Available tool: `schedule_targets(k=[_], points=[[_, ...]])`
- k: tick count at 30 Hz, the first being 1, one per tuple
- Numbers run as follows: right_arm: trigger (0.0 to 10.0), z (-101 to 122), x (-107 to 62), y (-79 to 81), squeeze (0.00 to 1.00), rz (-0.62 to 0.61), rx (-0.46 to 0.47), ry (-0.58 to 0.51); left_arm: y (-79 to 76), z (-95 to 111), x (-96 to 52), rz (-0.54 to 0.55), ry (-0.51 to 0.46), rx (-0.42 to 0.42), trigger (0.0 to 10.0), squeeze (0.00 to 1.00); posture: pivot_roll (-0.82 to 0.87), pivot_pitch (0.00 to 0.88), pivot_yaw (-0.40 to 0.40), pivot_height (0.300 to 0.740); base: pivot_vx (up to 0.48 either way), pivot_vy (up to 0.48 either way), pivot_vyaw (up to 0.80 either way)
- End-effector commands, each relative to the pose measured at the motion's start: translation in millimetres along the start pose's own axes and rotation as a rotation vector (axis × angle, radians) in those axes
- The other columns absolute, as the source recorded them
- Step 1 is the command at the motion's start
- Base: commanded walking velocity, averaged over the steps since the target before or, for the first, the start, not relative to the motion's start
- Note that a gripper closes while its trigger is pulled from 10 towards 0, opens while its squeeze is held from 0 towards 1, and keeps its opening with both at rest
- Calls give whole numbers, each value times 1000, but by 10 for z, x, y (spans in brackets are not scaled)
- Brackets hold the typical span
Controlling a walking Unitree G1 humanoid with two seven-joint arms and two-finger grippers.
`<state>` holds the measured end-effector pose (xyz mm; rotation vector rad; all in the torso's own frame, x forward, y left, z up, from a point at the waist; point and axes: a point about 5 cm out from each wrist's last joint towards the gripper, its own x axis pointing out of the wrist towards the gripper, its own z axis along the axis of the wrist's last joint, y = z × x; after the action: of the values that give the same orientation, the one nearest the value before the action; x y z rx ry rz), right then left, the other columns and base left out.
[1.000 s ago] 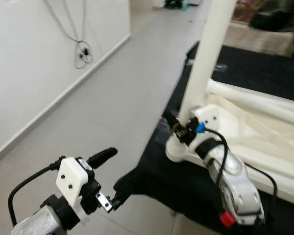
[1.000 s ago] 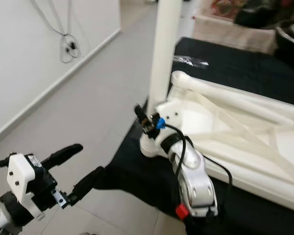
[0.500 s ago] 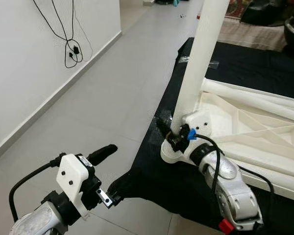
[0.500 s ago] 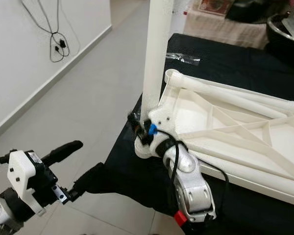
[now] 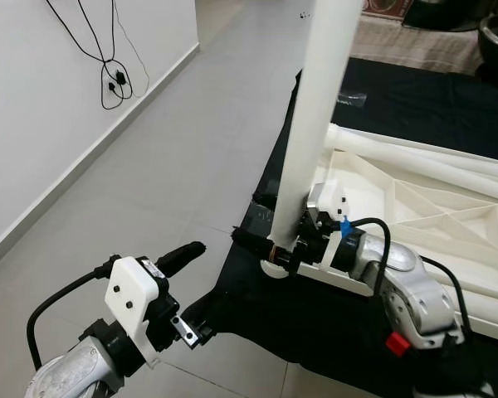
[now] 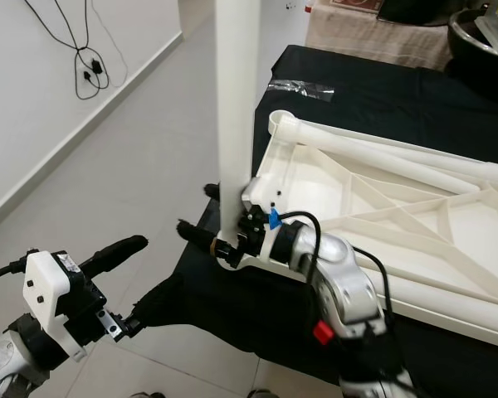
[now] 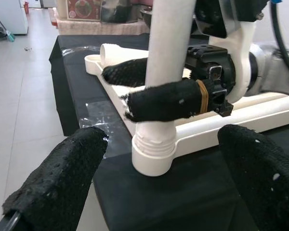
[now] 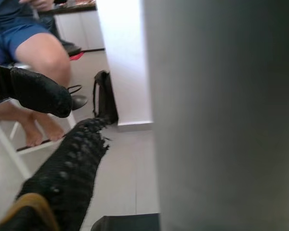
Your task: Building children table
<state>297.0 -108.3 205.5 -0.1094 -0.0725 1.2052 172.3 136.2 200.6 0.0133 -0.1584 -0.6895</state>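
Note:
A white table top [image 5: 448, 217] lies upside down on a black cloth [image 5: 415, 91]. A white leg [image 5: 315, 108] stands upright in its corner socket [image 7: 153, 159]. My right gripper [image 6: 197, 208] holds the leg just above the socket, one black finger [image 7: 164, 103] across the front and the other [image 7: 127, 72] behind, tips sticking out to the left. My left gripper [image 6: 149, 269] hangs open over the floor at the lower left, facing the socket and apart from it. In the right wrist view the leg [image 8: 221, 115] is a blurred grey band beside one finger [image 8: 67, 183].
Grey tiled floor [image 5: 174, 141] runs along the left to a white wall with hanging black cables [image 5: 112, 75]. A clear plastic bag [image 6: 301, 86] lies on the cloth behind the table top. A seated person's legs [image 8: 38, 53] appear in the right wrist view.
My right gripper has slid leftward around the leg's base, so its fingertips now stick out past the leg. The head camera has shifted. The left gripper stays open in place.

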Motion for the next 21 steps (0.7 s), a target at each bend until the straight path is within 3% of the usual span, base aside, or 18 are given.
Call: schedule_targets(k=[1, 8, 14, 16, 17, 18, 19, 20, 21], points=[[0, -30, 98, -20, 0, 92, 11, -2, -22, -30, -4, 6, 18, -11, 10000, 0, 76, 193, -35, 740, 0, 0, 0], [0, -12, 142, -57, 0, 181, 15, -10, -11, 1, 11, 10, 12, -4, 10000, 0, 89, 197, -30, 740, 0, 0, 0], [0, -122, 54, 9, 0, 131, 24, 25, -4, 12, 22, 7, 8, -1, 10000, 0, 84, 199, -23, 740, 0, 0, 0], [0, -269, 17, 80, 0, -69, 74, 90, -4, 13, 44, -3, 5, 0, 10000, 0, 79, 200, -20, 740, 0, 0, 0], [0, -355, 1, 90, 0, -293, 50, 137, -1, 16, 50, -8, 4, 0, 10000, 0, 79, 198, -19, 740, 0, 0, 0], [0, -428, -133, -38, 0, -714, 36, 194, 0, 17, 56, -13, 4, 1, 10000, 0, 79, 198, -19, 740, 0, 0, 0], [0, -515, -314, 63, 0, -876, 33, 244, 3, 20, 59, -18, 5, 2, 10000, 0, 77, 193, -20, 740, 0, 0, 0], [0, -515, -314, 63, 0, -876, 33, 244, 3, 20, 59, -18, 5, 2, 10000, 0, 77, 193, -20, 740, 0, 0, 0], [0, -603, -487, 224, 0, -959, 59, 286, 19, 16, 61, -20, 6, 3, 10000, 0, 69, 195, -16, 740, 0, 0, 0]])
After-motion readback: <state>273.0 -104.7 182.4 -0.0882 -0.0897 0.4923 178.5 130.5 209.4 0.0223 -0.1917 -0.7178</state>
